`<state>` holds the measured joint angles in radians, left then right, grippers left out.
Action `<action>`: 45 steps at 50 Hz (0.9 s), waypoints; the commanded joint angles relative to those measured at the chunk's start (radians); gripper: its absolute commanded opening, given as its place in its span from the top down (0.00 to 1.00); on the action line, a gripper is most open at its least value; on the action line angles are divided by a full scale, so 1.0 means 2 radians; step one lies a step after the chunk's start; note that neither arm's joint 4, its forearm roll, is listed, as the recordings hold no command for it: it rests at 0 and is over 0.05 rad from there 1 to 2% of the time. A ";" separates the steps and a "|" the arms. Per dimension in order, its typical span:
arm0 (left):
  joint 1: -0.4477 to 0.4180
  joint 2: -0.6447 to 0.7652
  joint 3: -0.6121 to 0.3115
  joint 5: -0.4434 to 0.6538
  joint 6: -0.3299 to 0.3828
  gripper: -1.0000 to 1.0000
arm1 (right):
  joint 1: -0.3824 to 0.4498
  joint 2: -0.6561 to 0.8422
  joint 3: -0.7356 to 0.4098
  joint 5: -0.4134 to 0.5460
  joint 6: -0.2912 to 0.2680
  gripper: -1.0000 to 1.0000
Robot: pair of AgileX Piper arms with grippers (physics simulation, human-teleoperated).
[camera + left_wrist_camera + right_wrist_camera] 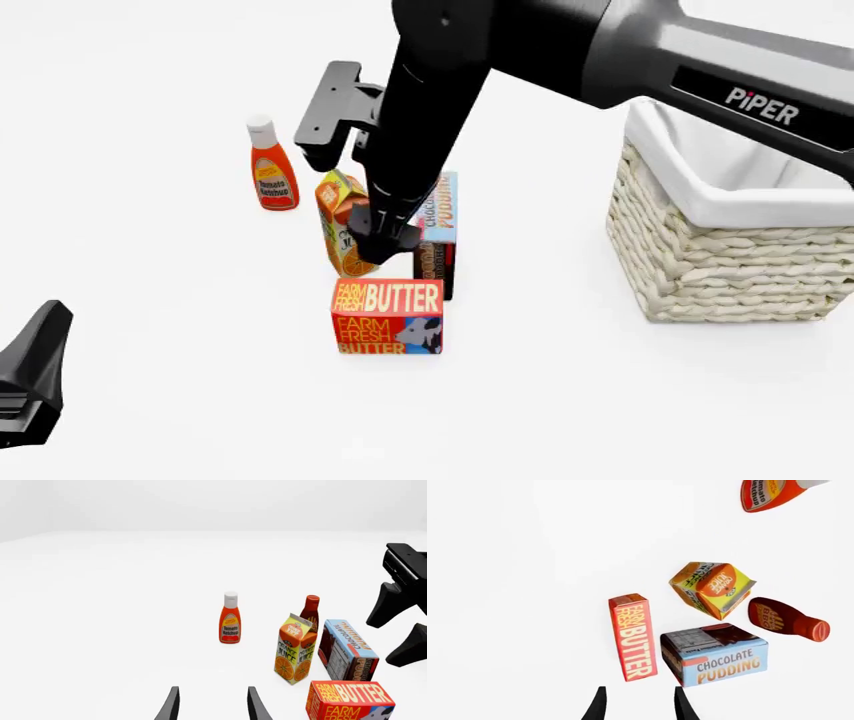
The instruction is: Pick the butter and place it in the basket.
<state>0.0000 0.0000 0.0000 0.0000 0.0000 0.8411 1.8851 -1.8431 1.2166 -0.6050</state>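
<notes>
Where the front view begins at its left edge, the left claw shows only as a dark tip low over the white table; its own wrist view shows its fingers spread apart with nothing between them. Farther in stands a tomato ketchup bottle, upright and apart from the other groceries. Next comes a tight cluster: the orange juice carton, with the chocolate pudding box just beside it and a dark BBQ sauce bottle behind, hidden in the front view by the right arm. The butter stands upright on the table at the near side of this cluster, just in front of the carton and the pudding box, its lettered face toward the camera. The right claw hangs above the cluster, its fingers parted and holding nothing, the butter and pudding box below them. Well to the right sits the basket, apart from the groceries.
</notes>
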 commanded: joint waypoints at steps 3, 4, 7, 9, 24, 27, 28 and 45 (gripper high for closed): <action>0.000 0.000 0.000 0.000 0.000 0.00 | 0.001 0.014 -0.009 0.001 -0.003 0.00; 0.000 0.000 0.000 0.000 0.000 0.00 | 0.001 0.016 -0.011 0.001 -0.004 0.00; 0.000 0.000 0.000 0.000 0.000 0.00 | 0.002 0.020 -0.013 0.001 -0.005 0.00; 0.000 0.000 0.000 0.000 0.000 0.00 | 0.003 0.020 -0.013 0.001 -0.005 0.00; 0.000 0.000 0.000 0.000 0.000 0.00 | 0.003 0.036 -0.026 0.002 -0.011 0.00; 0.000 0.000 0.000 0.000 0.000 0.00 | 0.002 0.040 -0.029 0.002 -0.013 0.00; 0.000 0.000 0.000 0.000 0.000 0.00 | 0.002 0.041 -0.030 0.002 -0.013 0.00; 0.000 0.000 0.000 0.000 0.000 0.00 | 0.003 0.053 -0.048 0.002 -0.023 0.00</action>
<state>0.0000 0.0000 0.0000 0.0000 0.0000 0.8474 1.9764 -1.9198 1.2198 -0.6408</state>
